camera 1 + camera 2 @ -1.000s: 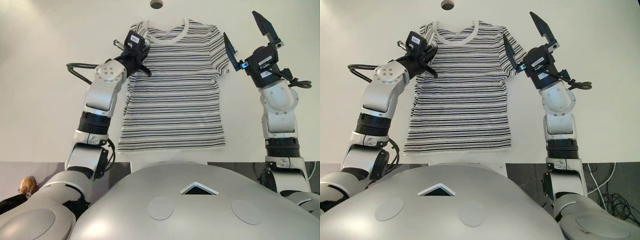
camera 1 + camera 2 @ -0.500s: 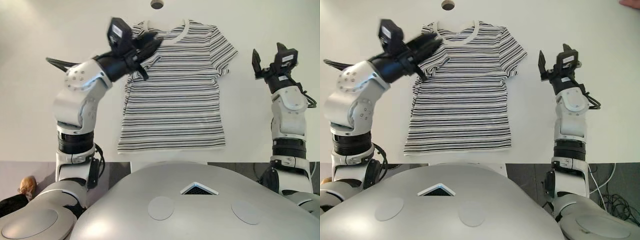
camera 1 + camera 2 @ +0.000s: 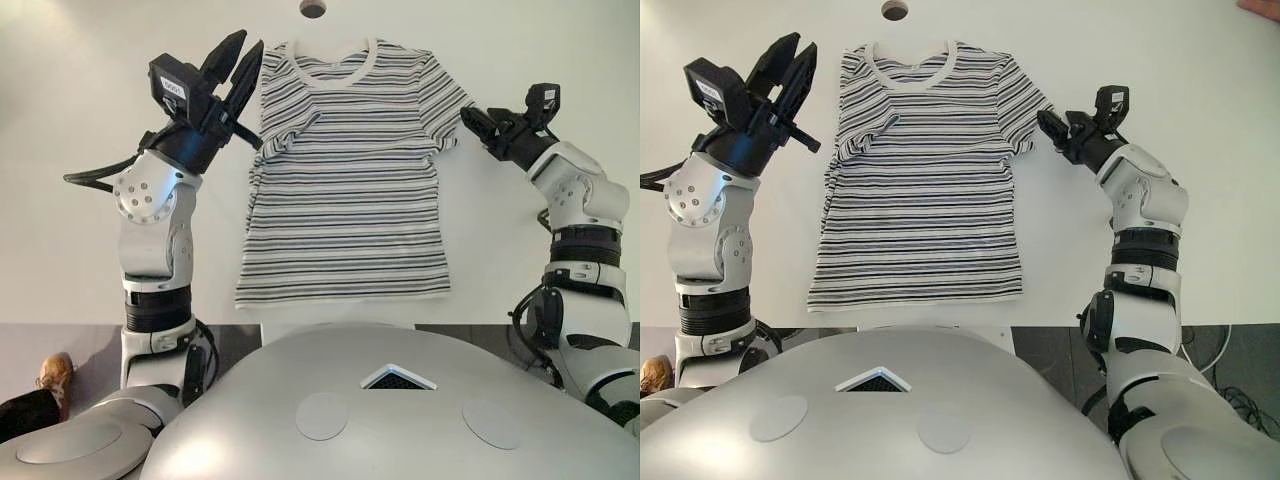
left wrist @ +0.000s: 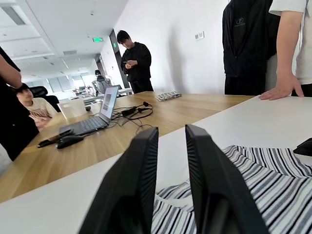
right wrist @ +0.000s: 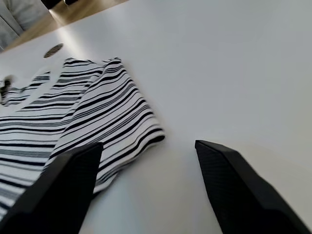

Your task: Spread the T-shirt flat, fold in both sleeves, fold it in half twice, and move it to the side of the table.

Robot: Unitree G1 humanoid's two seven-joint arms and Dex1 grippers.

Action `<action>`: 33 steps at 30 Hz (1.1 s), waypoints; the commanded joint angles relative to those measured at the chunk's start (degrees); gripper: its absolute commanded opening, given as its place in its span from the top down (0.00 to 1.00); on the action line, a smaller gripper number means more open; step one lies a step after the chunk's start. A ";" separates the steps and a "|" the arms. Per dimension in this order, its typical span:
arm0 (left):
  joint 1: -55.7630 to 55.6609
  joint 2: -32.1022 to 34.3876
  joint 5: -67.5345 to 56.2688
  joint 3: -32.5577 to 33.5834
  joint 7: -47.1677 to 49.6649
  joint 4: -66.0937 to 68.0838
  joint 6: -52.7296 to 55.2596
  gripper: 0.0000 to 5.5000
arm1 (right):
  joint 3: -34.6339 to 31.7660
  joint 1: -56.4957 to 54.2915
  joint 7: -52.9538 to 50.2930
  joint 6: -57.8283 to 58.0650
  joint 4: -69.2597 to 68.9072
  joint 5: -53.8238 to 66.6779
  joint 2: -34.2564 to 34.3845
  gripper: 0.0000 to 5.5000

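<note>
T-shirt flat mid-bench, collar twd far edge, L sleeve tucked in. My L hand by its L shoulder, narrow gap, empty; R hand spread wide by R sleeve.

Surface: white, round grommet at its 12 o'clock edge.
Beyond: wooden desk carrying a laptop.
Wall: white.
Ceiling: green exit sign.

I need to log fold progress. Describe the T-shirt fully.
The T-shirt looks like soft knit, white with dark horizontal stripes and a plain white collar. It lies flat on the white table, collar away from the robot. The left sleeve is folded in over the chest, and the right sleeve lies spread out. The open right gripper sits beside that sleeve. Nothing grips the shirt.
</note>
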 commanded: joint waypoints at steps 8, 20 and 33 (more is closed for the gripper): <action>2.34 -2.22 2.99 -1.86 2.68 -1.51 -8.08 0.81 | 3.59 -5.17 0.72 -4.49 9.79 -5.34 1.87 0.39; 1.46 -2.29 3.55 -2.71 2.78 -0.15 -8.73 0.81 | 5.01 -4.10 1.63 -4.93 6.96 -6.12 2.01 0.80; 1.20 -2.45 3.00 -2.71 2.66 0.43 -8.55 0.81 | 4.89 -1.09 -2.25 -7.22 0.44 -8.02 3.01 1.00</action>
